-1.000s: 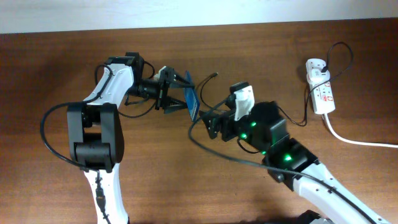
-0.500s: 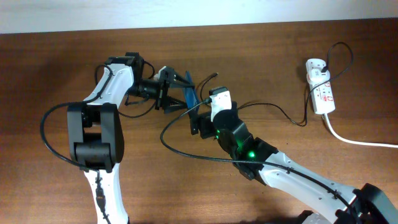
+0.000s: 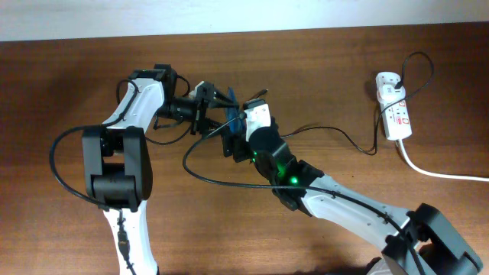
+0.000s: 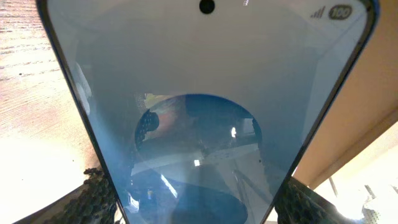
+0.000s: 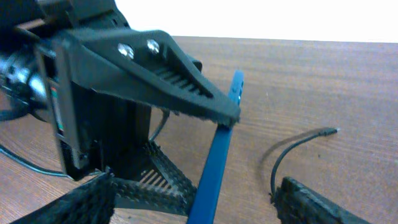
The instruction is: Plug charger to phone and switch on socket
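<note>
My left gripper (image 3: pixel 212 107) is shut on the phone (image 3: pixel 234 114) and holds it on edge above the table. In the left wrist view the phone's blue screen (image 4: pixel 205 124) fills the frame between my fingers. My right gripper (image 3: pixel 234 139) is open, and its fingers (image 5: pixel 205 205) straddle the phone's blue edge (image 5: pixel 217 162) without touching it. The charger's connector tip (image 5: pixel 324 131) lies loose on the table just right of the phone, also seen from overhead (image 3: pixel 263 92). The thin black cable (image 3: pixel 344 136) runs right to a plug in the white socket (image 3: pixel 396 113).
The socket's thick white cord (image 3: pixel 435 173) trails off to the right edge. The black body of my left gripper (image 5: pixel 124 81) looms close in the right wrist view. A black arm cable loops through the air and over my right arm.
My right arm has swung left and up across the table, bringing its open gripper to the phone. The left arm and the phone have stayed where they were.
</note>
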You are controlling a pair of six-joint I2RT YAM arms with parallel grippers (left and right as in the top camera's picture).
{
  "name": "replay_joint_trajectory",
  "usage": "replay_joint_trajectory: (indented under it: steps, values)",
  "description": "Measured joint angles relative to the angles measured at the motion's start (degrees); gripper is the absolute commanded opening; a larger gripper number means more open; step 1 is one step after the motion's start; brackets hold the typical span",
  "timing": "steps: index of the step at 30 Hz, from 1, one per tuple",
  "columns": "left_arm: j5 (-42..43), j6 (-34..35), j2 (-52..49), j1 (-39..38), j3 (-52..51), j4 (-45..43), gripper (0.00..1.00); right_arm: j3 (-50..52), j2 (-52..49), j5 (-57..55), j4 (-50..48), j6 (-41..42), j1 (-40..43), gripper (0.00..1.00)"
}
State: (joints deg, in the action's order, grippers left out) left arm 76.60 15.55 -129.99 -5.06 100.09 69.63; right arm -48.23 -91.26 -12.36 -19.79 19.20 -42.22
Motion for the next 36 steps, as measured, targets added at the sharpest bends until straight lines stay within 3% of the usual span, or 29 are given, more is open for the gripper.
replay_joint_trajectory:
  steps: [6,16,19,22,27,34,36]
  values:
    - [-0.02,0.0,0.0,0.0,0.0,0.0,0.66,0.0,-0.85,0.0,0.0,0.11,0.0,0.64]
    - [-0.26,0.0,0.0,0.0,0.0,0.02,0.67,-0.26,-0.85,3.19,1.27,0.0,-0.15,0.26]
    - [-0.28,0.0,0.0,0.28,0.0,0.0,0.67,-0.28,-0.85,2.78,1.55,0.17,-0.11,0.19]
    - [-0.24,0.0,0.0,0.55,0.02,0.0,0.69,-0.28,-0.87,2.1,1.77,0.33,0.02,0.17]
    - [-0.04,-0.24,0.0,0.66,0.02,0.02,0.99,-0.26,-0.96,1.95,1.75,0.26,0.07,0.15]
    - [-0.26,-0.61,0.0,0.7,0.11,0.0,0.99,-0.35,-0.96,0.17,2.36,0.07,-0.02,0.1]
    - [-1.33,-1.05,0.0,2.62,0.31,-0.66,0.99,-0.44,-0.83,-0.81,5.29,0.07,0.76,0.04]
